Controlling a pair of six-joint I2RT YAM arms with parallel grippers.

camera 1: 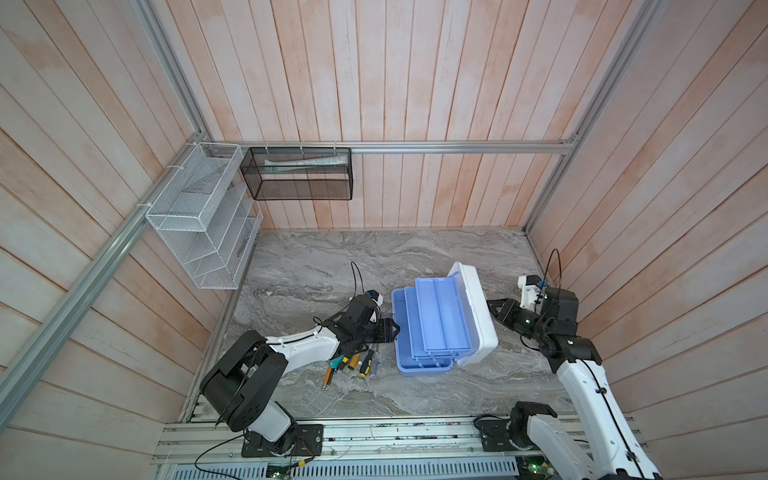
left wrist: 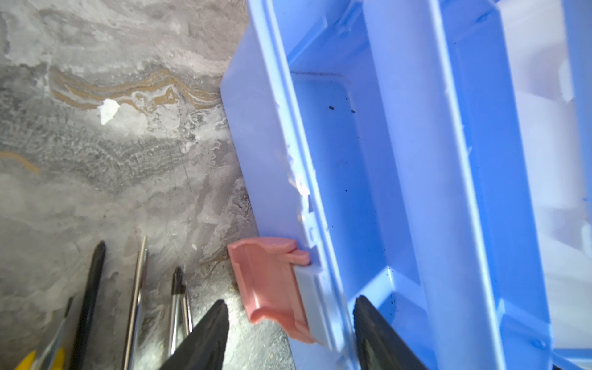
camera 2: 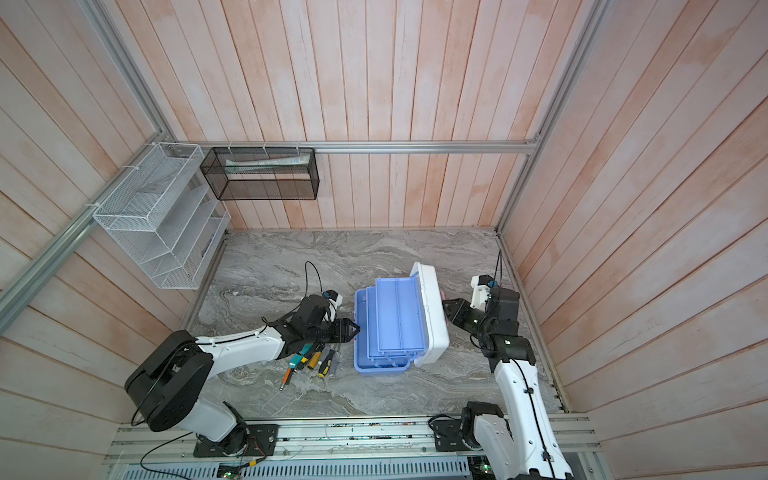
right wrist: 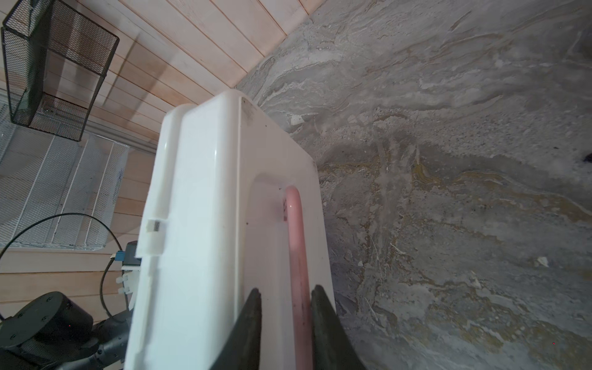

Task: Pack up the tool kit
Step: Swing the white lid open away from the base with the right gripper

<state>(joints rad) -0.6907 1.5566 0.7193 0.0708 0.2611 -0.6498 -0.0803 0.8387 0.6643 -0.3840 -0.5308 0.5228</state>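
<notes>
The tool kit stands open in both top views, with its white lid (camera 1: 478, 307) tipped up to the right over the light blue base (camera 1: 397, 316) and the raised tray (camera 1: 440, 320). My left gripper (camera 1: 394, 329) (left wrist: 290, 301) is open. It straddles the base's left wall next to the pink latch (left wrist: 272, 282), one finger outside and one inside. My right gripper (camera 1: 493, 307) (right wrist: 286, 288) is open around the lid's pink handle (right wrist: 296, 230), with a gap on one side. Screwdrivers (camera 1: 365, 361), a teal tool (camera 1: 338, 360) and an orange stick (camera 1: 328, 376) lie on the table left of the base, partly under my left arm.
A white wire basket (camera 1: 199, 216) and a black mesh basket (camera 1: 299, 174) hang on the wooden walls at the back left. Wooden walls close in the marble table (camera 1: 332, 266) on three sides. A metal rail (camera 1: 374, 436) with both arm bases runs along the front.
</notes>
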